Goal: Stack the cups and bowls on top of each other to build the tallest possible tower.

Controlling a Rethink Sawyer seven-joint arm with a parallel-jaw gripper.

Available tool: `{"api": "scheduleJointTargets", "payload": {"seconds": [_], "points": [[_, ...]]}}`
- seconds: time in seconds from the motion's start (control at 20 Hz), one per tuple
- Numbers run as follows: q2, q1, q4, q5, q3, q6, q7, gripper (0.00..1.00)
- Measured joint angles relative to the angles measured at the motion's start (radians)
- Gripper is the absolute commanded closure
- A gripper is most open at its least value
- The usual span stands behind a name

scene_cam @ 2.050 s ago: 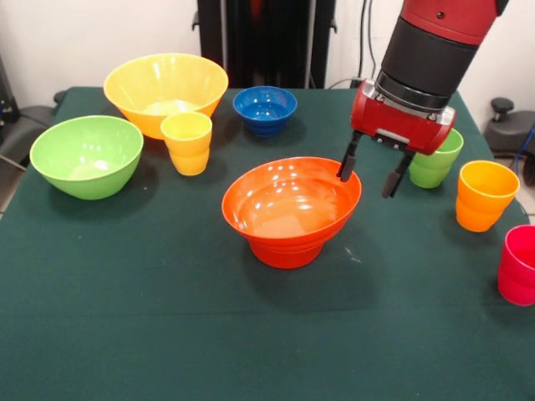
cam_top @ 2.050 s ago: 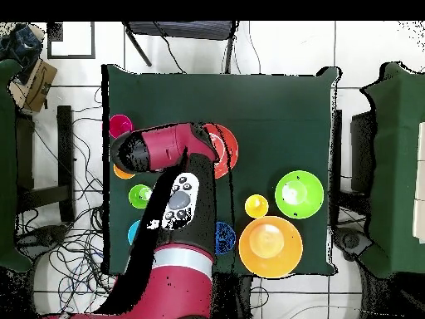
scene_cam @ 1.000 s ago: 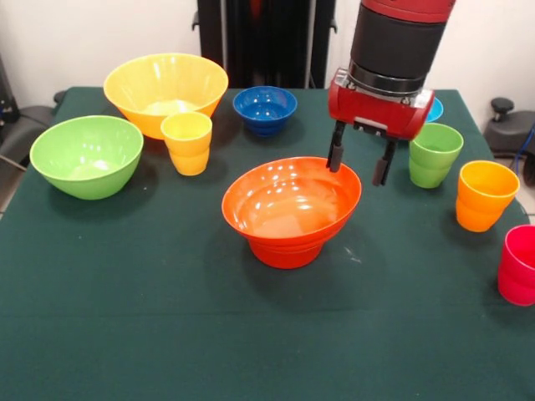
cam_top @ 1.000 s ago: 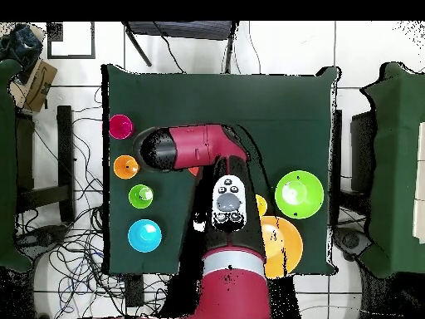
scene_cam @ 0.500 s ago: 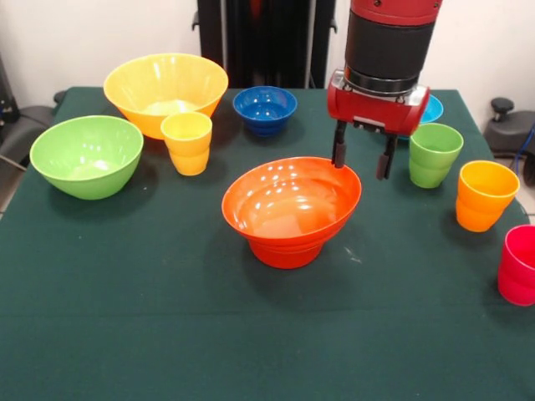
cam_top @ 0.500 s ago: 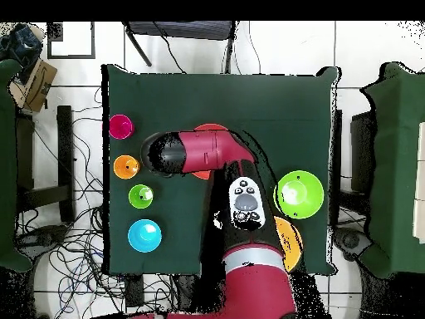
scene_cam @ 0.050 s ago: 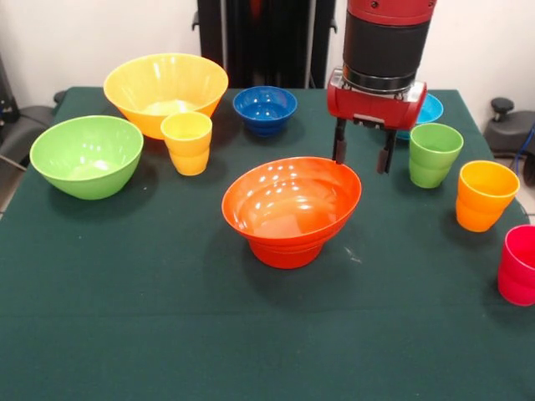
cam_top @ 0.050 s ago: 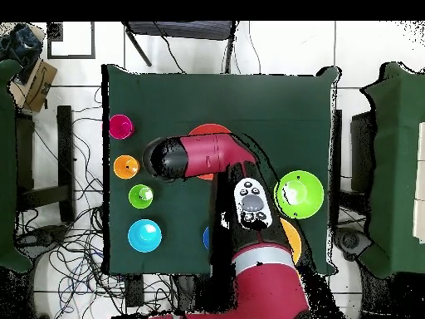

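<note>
The tower [scene_cam @ 0.050 s ago: 292,210] so far is only two pieces: a wide glossy orange plastic bowl seated over a smaller orange bowl, standing near the middle of the green-covered counter [scene_cam @ 0.050 s ago: 167,317]. Nothing else has joined it.

The red and black gripper [scene_cam @ 0.050 s ago: 362,153] hangs just behind the tower's far right rim, its two dark fingers spread apart and empty.

Everything else stands loose on the cloth. In the front view, the large yellow plastic bowl [scene_cam @ 0.050 s ago: 165,92] and the large green plastic bowl [scene_cam @ 0.050 s ago: 86,154] sit at the left, with the yellow ridged tumbler [scene_cam @ 0.050 s ago: 187,142] beside them. The small dark blue bowl [scene_cam @ 0.050 s ago: 265,109] is behind the tower, and the small light blue bowl [scene_cam @ 0.050 s ago: 423,111] is partly hidden by the gripper. At the right stand the green tumbler [scene_cam @ 0.050 s ago: 434,154], the orange-yellow tumbler [scene_cam @ 0.050 s ago: 486,195] and the pink-red tumbler [scene_cam @ 0.050 s ago: 520,264], each apart from the others.

By my judgement the task is at an early stage: four bowls and all four cups remain to be added.
</note>
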Motion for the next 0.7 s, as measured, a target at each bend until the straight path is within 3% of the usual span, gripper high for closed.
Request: {"api": "scheduleJointTargets", "payload": {"seconds": [0.7], "points": [[-0.059, -0.061, 0.080, -0.013, 0.072, 0.028, 0.000, 0.00]]}}
